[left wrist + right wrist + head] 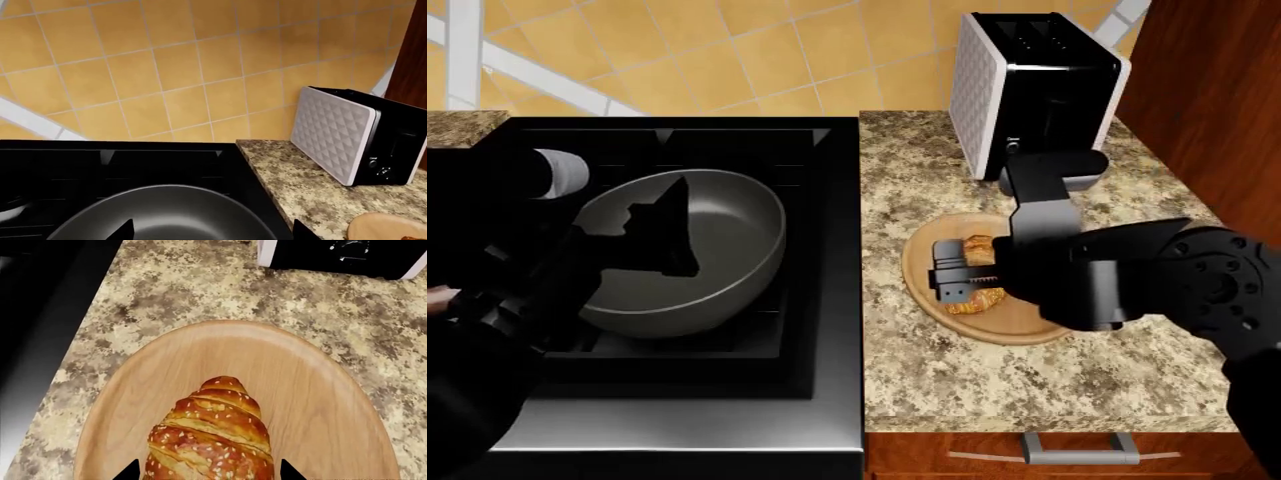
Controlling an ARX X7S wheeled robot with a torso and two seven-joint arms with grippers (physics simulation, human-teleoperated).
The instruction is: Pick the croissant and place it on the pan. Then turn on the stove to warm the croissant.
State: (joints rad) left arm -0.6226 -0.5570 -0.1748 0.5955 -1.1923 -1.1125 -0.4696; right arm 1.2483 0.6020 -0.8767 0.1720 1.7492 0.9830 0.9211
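On the speckled granite desk (1054, 380) to the right of the stove, I am looking at the small golden-brown, ridged croissant (978, 290) lying on a round tan wooden board (1014, 325), and I am holding my right gripper (957, 279) directly over it. From the right wrist view, the croissant (212, 440) is filling the space between the two dark fingertips (129, 472), which are standing apart on either side of the pastry without visibly pressing it, so I am reading this gripper as spread around the croissant rather than clamped on it. The pastry is resting flat on the board (313, 390), its pointed end facing toward the black-and-white toaster (1034, 85) that is standing upright at the back of the desk, near the board but not touching it. Over on the large black gas stove (821, 250), the deep round dark-grey pan (727, 250) is sitting on the grates, well apart from the croissant. My left gripper (647, 235) is hovering above the pan; in the left wrist view its two fingertips (123, 231) are showing separated at the edge of the picture, with the pan's grey bowl (167, 215) between them and nothing held. Orange wall tiles (167, 75) are running behind the stove and toaster.
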